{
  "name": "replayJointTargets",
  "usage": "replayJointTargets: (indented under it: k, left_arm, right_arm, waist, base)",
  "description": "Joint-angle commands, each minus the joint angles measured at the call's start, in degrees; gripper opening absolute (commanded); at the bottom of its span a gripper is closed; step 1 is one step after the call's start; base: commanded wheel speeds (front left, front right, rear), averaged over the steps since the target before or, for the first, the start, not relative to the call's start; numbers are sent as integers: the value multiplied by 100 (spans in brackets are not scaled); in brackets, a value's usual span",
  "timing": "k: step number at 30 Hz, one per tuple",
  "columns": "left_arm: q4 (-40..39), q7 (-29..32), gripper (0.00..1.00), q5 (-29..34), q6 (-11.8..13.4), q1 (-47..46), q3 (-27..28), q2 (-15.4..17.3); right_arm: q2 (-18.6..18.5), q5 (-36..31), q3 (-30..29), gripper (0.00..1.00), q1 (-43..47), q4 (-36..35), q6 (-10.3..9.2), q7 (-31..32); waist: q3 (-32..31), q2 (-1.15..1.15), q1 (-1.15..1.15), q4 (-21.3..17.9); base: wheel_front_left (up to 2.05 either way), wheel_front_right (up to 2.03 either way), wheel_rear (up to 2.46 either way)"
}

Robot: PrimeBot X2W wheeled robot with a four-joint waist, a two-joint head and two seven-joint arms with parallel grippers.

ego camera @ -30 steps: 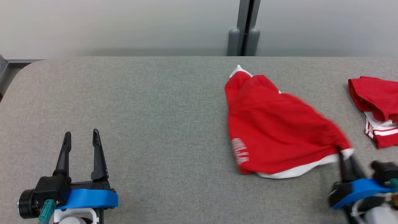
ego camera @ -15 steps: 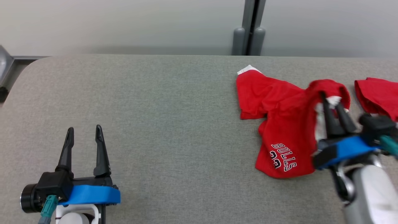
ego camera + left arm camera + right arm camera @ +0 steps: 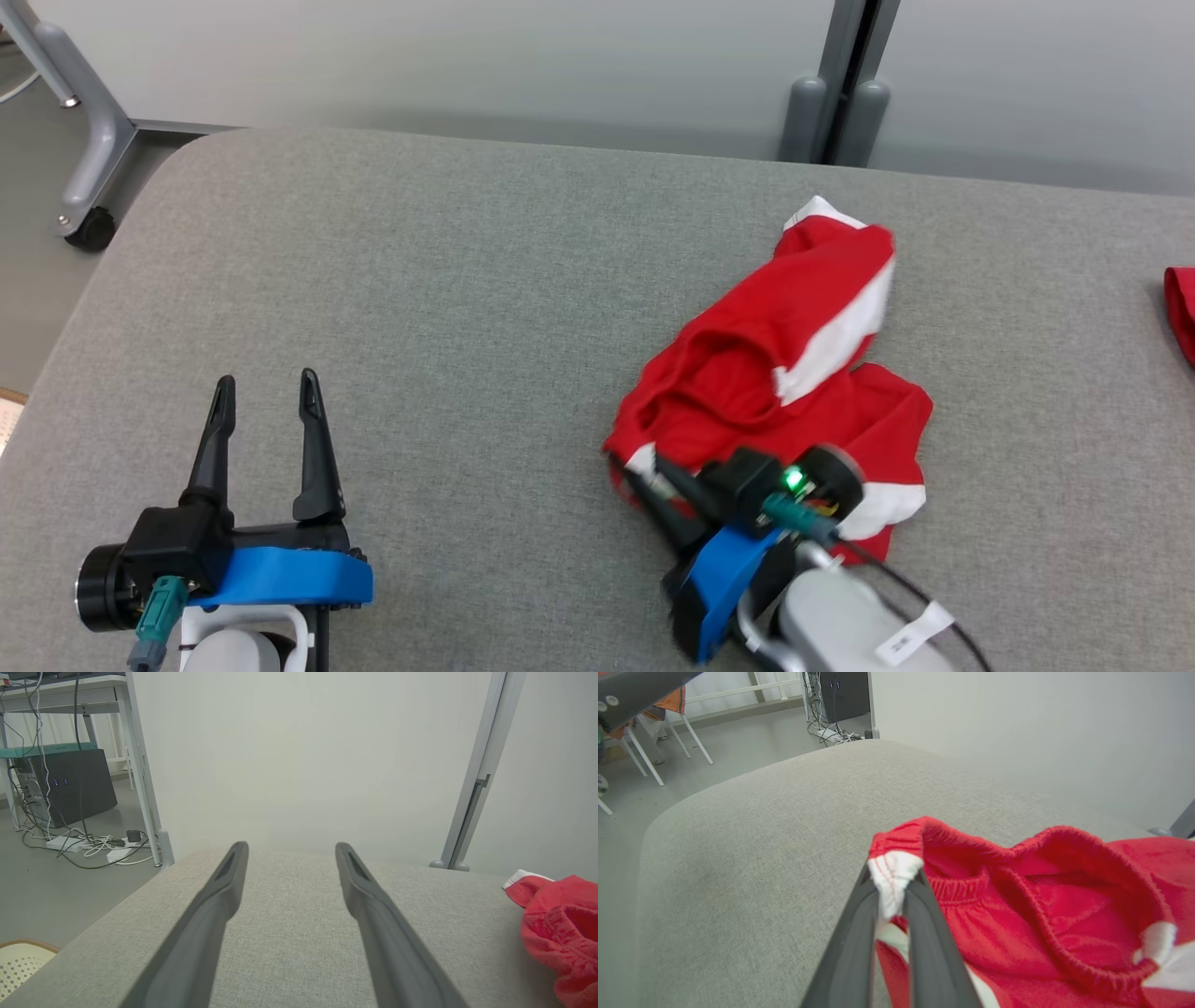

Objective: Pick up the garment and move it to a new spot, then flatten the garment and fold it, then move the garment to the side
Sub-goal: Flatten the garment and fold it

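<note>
A: Right gripper (image 3: 641,464), fingers nipped close together on a white-trimmed fold of the red garment (image 3: 775,364), right at the elastic waistband!

B: And the garment sits bunched up on the grey table (image 3: 467,280), right of centre, waistband gaping open.

A: Over at the near left, the left gripper (image 3: 266,383) is well apart from it, fingers spread wide, nothing between them.

B: Another red cloth (image 3: 1181,313) peeks in at the table's far right edge.

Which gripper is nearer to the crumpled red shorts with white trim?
Right. The right gripper is shut on a white-trimmed edge of the crumpled red shorts; the left gripper stands open over bare grey fabric table, well apart on the shorts' left.
</note>
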Motion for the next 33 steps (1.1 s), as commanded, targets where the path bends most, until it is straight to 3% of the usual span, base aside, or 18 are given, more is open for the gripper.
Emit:
replayJointTargets:
  k: [1, 4, 5, 6, 13, 20, 29, 33]
  left_arm:
    - [4, -24, 100, -47, 39, 9, -9, -10]
    - [7, -24, 100, -64, 71, 31, -23, -10]
    - [18, -24, 100, -78, 80, 33, -26, -11]
    - [30, -25, 100, -86, 78, 29, -32, -12]
    - [47, -24, 100, -51, 102, 9, -10, -10]
    - [-11, -24, 100, 25, 90, 105, 133, -9]
    - [-83, -24, 100, 70, 47, 184, 219, -11]
    - [-96, -24, 100, 84, 34, 138, 240, -10]
  right_arm:
    - [8, 340, 428, 0, -77, 119, 3, -102]
    - [5, 677, 1015, 0, -63, 278, 3, -173]
    - [0, 769, 1139, 36, -57, 323, 2, -191]
    - [0, 847, 1271, 100, -47, 382, 3, -202]
    - [3, 950, 1008, 100, -183, 426, 2, -481]
    - [-36, 474, -177, 100, 46, -42, 3, -549]
    - [-518, 29, -1739, 100, 1067, -931, 3, -475]
    - [-602, -68, -2134, 100, 1497, -1175, 3, -295]
  waist:
    - [22, 0, 0, 39]
    - [35, 0, 0, 35]
    - [36, 0, 0, 22]
    - [37, 0, 0, 3]
    - [-33, 0, 0, -253]
    - [-129, 0, 0, -578]
    - [-144, 0, 0, -775]
    - [-91, 0, 0, -812]
  base:
    - [0, 0, 0]
    - [0, 0, 0]
    - [0, 0, 0]
    - [0, 0, 0]
    - [0, 0, 0]
    - [0, 0, 0]
    - [0, 0, 0]
    - [0, 0, 0]
